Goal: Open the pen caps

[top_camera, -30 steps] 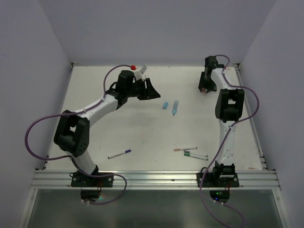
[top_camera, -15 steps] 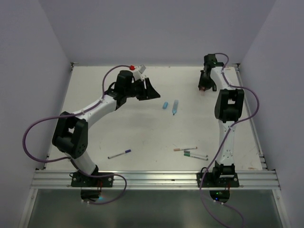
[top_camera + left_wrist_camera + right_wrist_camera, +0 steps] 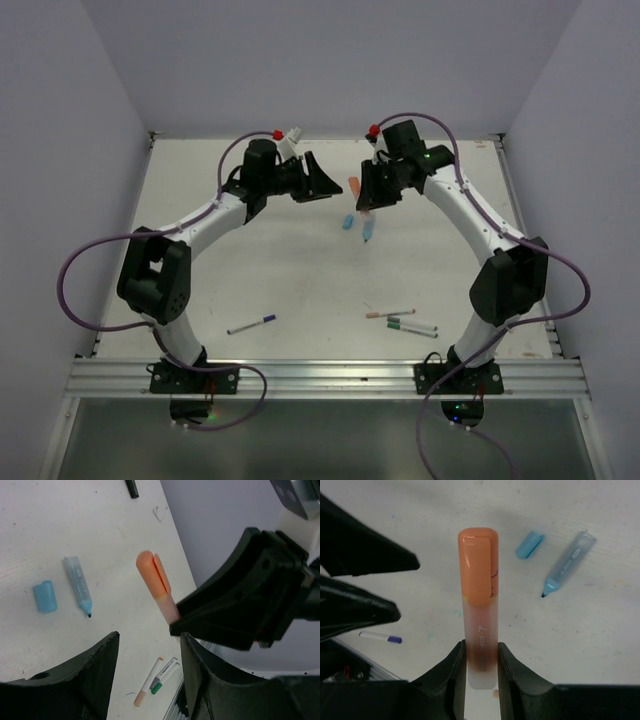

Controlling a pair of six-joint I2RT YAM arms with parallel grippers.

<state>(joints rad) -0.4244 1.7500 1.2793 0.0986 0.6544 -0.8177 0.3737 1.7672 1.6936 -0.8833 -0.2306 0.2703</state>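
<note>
Orange cap [image 3: 477,565] on its airborne highlighter [image 3: 481,645]; blue cap [image 3: 529,545] off, flat beside its barrel [image 3: 566,562].

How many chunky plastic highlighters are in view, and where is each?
2. The orange-capped translucent highlighter is clamped in the right gripper, above the white table. The light blue highlighter lies uncapped on the table, its blue cap beside it. Others may be hidden.

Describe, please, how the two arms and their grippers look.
The left arm and right arm have white tubular links and bulky black joints, each trailed by a purple cable. The left gripper and right gripper are black, broad and wedge-shaped, and a small red knob sits by each wrist.
</note>
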